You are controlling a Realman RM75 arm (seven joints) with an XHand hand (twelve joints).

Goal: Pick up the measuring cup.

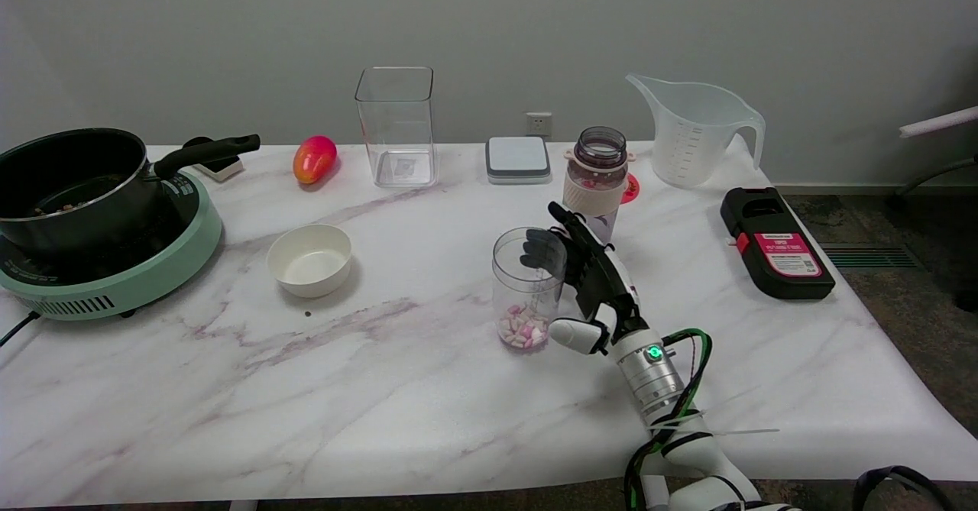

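The measuring cup (526, 289), a small clear tumbler with pink and white pieces in its bottom, stands upright on the marble table (397, 389) near the middle. My right hand (592, 282) reaches in from the lower right and sits against the cup's right side. Its dark fingers (544, 251) curl around the far side of the cup and show through the clear wall. The white thumb tip (571, 335) lies by the cup's lower right wall. The cup's base is on the table.
A brown-lidded bottle (597, 179) stands just behind the hand. At the back are a large graduated jug (695, 133), a tall clear box (397, 125), a grey scale (518, 160) and a mango (314, 159). A white bowl (310, 260), a pot on a green cooker (76, 182) and a black device (775, 244) flank it.
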